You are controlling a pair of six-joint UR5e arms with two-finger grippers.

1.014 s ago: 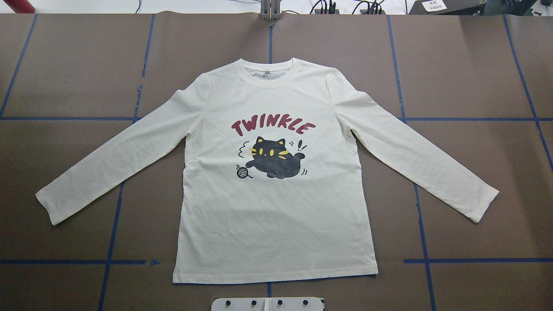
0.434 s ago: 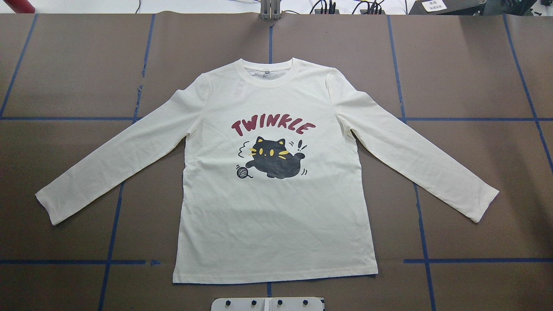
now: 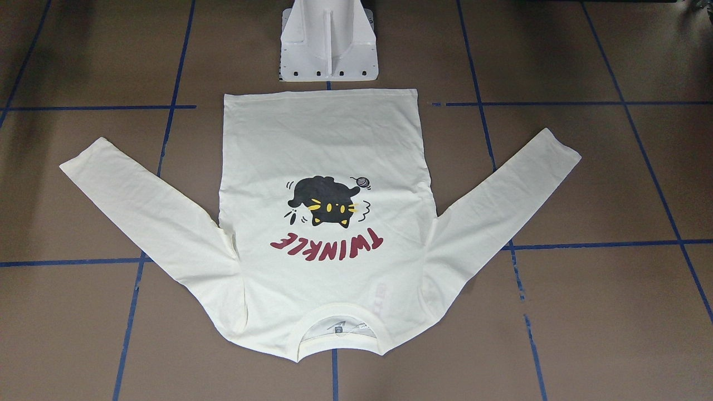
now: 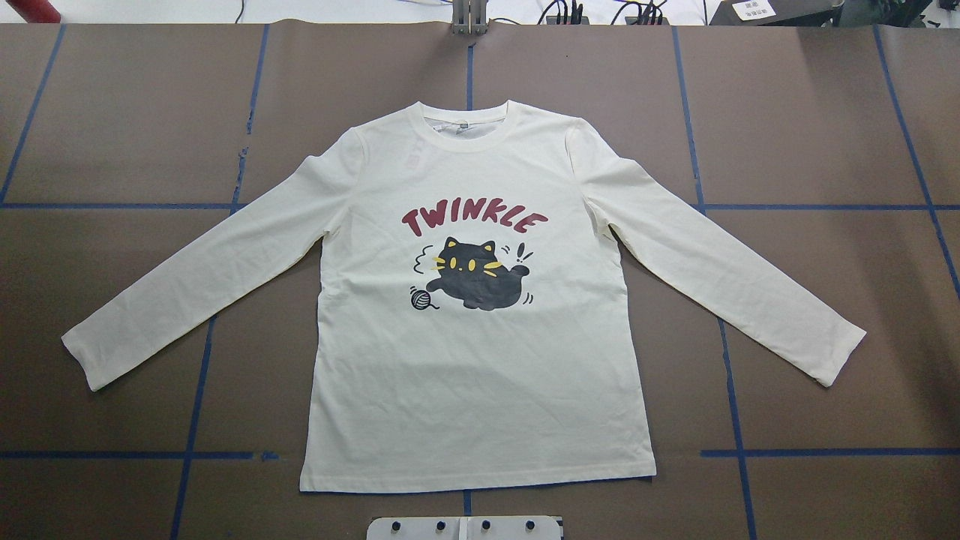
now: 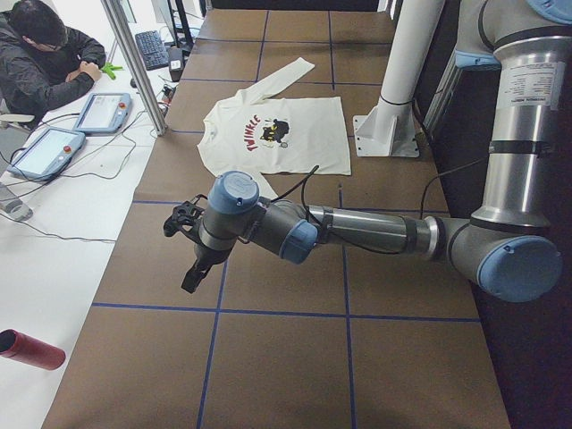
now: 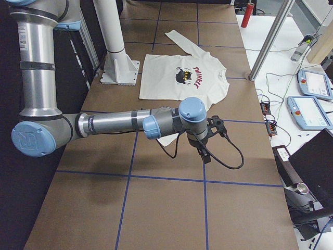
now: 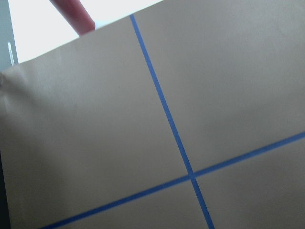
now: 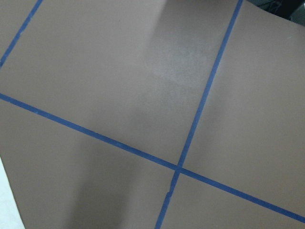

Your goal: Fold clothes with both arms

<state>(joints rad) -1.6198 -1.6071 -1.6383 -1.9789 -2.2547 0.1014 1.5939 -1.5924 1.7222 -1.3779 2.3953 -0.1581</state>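
Note:
The cream long-sleeved T-shirt (image 4: 480,375) lies flat on the brown table, print side up, with the black cat and red "TWINKLE" showing. Its collar points away from the robot, its hem (image 3: 320,94) lies near the base, and both sleeves spread diagonally outward. Neither arm appears in the overhead or front-facing views. In the exterior left view the left arm (image 5: 366,231) reaches over bare table short of the shirt, its gripper (image 5: 191,275) pointing down. In the exterior right view the right arm (image 6: 114,123) does likewise with its gripper (image 6: 203,154). I cannot tell whether either gripper is open or shut. Both wrist views show mostly table and tape.
The white pedestal base (image 3: 328,50) stands just behind the hem. Blue tape lines (image 4: 191,420) grid the table. A red cylinder (image 5: 31,349) lies on the white bench beside the table's far edge. A seated person (image 5: 40,54) and teach pendants (image 5: 103,112) are there too. A metal post (image 5: 134,63) rises at the edge.

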